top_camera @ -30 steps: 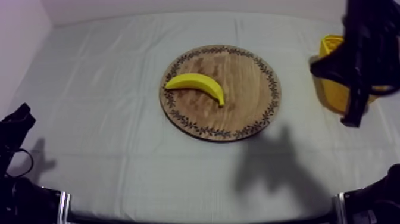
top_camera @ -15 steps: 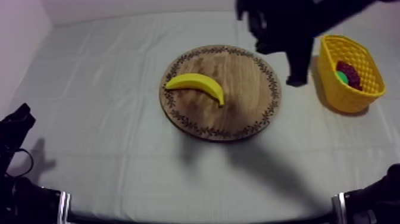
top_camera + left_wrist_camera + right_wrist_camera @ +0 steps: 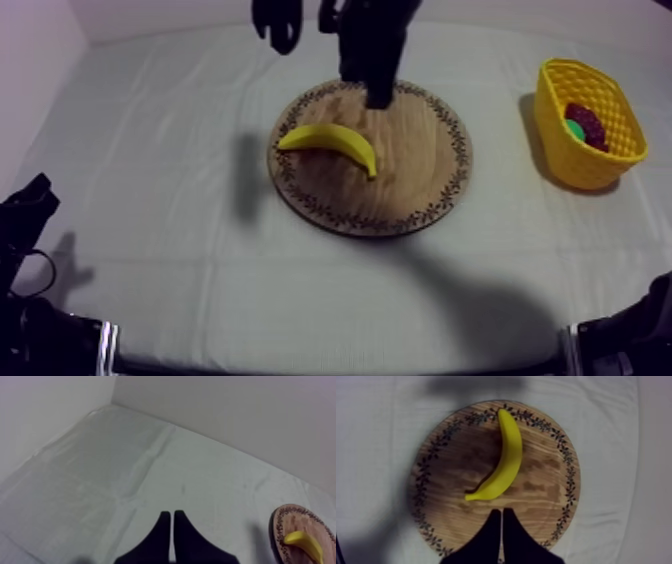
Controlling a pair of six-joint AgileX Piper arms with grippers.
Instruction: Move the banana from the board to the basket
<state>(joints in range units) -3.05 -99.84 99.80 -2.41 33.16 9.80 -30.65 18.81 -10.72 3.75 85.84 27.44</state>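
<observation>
Grey-white cloth (image 3: 150, 150) covers the table. At the near left edge, the left gripper (image 3: 171, 518) sits low, well away from the fruit. Its two black fingers lie pressed together as a narrow wedge with nothing between them, pointing across bare cloth toward the far left corner. From there the board's patterned rim and one end of the banana show well off to the right.

The round wooden board (image 3: 420, 170) lies mid-table. The banana (image 3: 335, 143) rests on its left half, curved. One end is close to the left rim and the other points toward the board's centre and slightly nearer.

The right arm comes in from the far side, and the right gripper (image 3: 502, 516) hangs over the far part of the board, just beyond the banana. Its fingers are closed on each other and hold nothing. In the right wrist view the joined tips point at the board's bare wood just short of the banana. They are near one of its ends but apart from it, and the fruit stretches away from them toward the opposite rim.

Far to the right, the yellow basket (image 3: 575, 165) stands on the cloth, well apart from the board. Something dark red and something green lie inside it, but I cannot tell what they are.
</observation>
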